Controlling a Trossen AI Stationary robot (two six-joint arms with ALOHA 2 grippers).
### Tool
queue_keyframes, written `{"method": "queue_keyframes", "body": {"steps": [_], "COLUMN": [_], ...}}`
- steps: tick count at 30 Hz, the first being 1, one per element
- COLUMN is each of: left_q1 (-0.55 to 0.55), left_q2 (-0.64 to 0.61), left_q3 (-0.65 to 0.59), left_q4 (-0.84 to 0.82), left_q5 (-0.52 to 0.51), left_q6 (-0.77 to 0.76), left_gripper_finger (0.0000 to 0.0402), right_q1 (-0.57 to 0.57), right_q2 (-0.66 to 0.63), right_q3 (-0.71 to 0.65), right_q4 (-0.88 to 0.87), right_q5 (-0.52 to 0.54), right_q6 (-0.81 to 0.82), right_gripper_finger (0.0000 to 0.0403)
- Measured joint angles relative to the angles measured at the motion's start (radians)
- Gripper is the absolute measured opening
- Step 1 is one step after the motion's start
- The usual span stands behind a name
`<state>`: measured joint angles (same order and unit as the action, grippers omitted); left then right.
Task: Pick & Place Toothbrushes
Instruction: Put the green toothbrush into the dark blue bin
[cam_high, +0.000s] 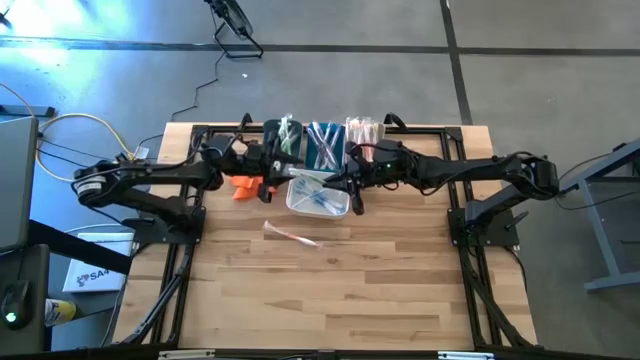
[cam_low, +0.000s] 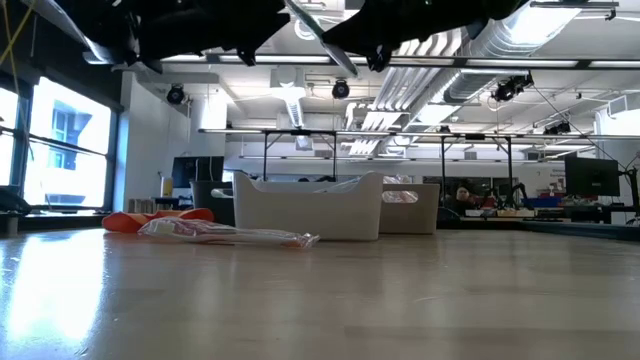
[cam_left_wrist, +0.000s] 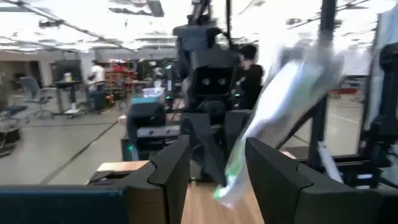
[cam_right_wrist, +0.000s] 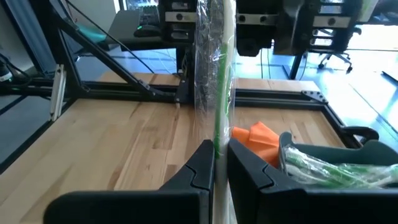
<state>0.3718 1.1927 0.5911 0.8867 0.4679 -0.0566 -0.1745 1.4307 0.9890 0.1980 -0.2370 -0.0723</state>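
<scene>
right claw (cam_right_wrist: 221, 163) | clamped on green toothbrush (cam_right_wrist: 217, 93) | above table (cam_right_wrist: 124, 143)

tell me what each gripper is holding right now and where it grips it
The right gripper pinches a wrapped green toothbrush near its lower end. The left gripper is open, with the toothbrush between its fingers.

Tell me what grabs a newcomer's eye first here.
The two arms meet above the bins at the table's far side, the right gripper shut on a wrapped green toothbrush standing up from it. One loose wrapped toothbrush lies alone mid-table, and an orange cloth sits under the left arm.
</scene>
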Motion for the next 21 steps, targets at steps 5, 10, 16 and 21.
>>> {"method": "queue_keyframes", "body": {"steps": [5, 10, 16, 21], "left_q1": [0.001, -0.001, -0.002, -0.002], "left_q2": [0.026, 0.034, 0.034, 0.034], "left_q3": [0.025, 0.031, 0.031, 0.031], "left_q4": [0.002, 0.000, -0.016, -0.016], "left_q5": [0.059, 0.074, 0.078, 0.098], "left_q6": [0.000, -0.001, -0.004, -0.003], "left_gripper_finger": [0.0151, 0.0151, 0.0151, 0.0149], "right_q1": [0.000, 0.000, -0.002, -0.003], "right_q2": [0.000, 0.000, 0.000, 0.000], "right_q3": [0.000, 0.000, 0.000, 0.000], "right_q4": [-0.015, -0.015, -0.009, -0.021], "right_q5": [0.017, 0.024, 0.039, 0.072], "right_q6": [0.000, -0.003, -0.003, 0.000], "right_gripper_finger": [0.0019, 0.0019, 0.0019, 0.0019]}}
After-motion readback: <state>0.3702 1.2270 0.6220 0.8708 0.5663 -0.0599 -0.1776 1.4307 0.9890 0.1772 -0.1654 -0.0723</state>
